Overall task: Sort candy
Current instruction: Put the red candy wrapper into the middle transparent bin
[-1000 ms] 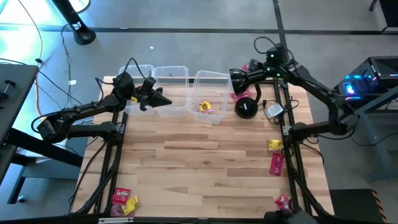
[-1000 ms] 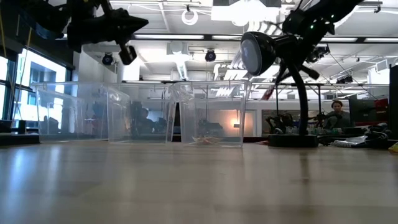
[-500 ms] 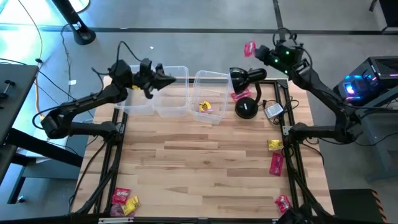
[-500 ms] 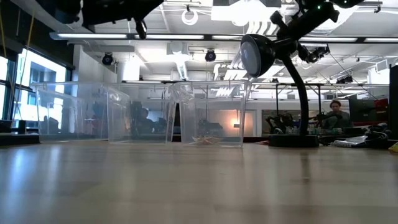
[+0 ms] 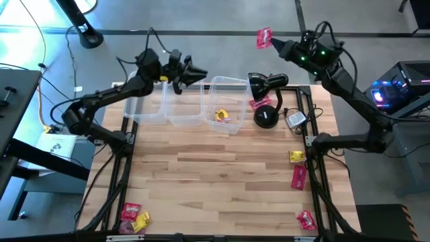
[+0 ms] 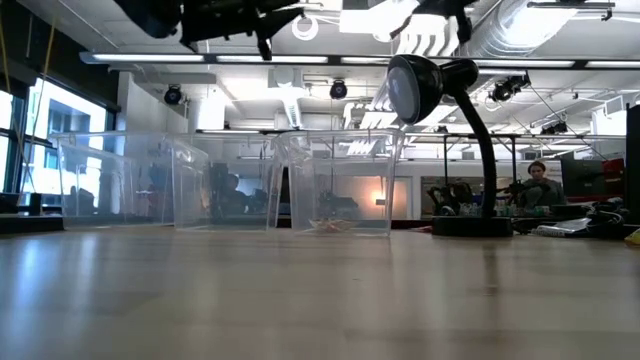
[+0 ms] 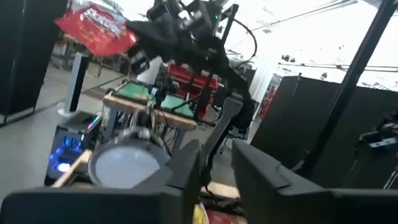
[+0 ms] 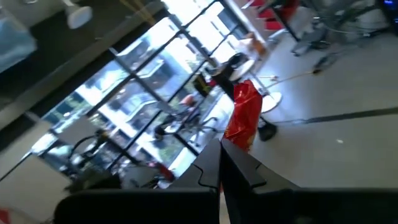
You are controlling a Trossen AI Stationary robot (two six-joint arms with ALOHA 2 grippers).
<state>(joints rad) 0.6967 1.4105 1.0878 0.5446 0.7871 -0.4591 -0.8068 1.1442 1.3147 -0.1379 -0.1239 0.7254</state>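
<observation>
My right gripper (image 5: 274,44) is shut on a red candy packet (image 5: 264,37), high above the table's far edge behind the black desk lamp (image 5: 265,101). The packet also shows in the left wrist view (image 7: 96,28). My left gripper (image 5: 201,72) is raised over the far rims of the middle tub (image 5: 185,101) and the right tub (image 5: 228,87). Its fingers stand slightly apart and hold nothing (image 7: 216,171). A yellow candy (image 5: 222,115) lies in the right tub. The left tub (image 5: 144,104) stands beside them. My right gripper pinches one end of the red packet (image 8: 233,140) between its two fingers. The rest of the packet (image 8: 244,112) sticks out past the fingertips toward the table's left. The packet is lifted clear, high above the table.
Loose candy lies on the table: a red one (image 5: 259,103) beside the lamp base, a yellow (image 5: 296,156) and a pink one (image 5: 298,176) at the right edge, a red one (image 5: 306,219) near right, red and yellow ones (image 5: 133,216) near left. The middle boards (image 5: 215,175) are bare.
My right gripper has risen from beside the lamp head with the red packet, going toward the far edge. My left gripper has risen from over the left tubs and gone toward the table's right, ending near the right tub's far rim.
</observation>
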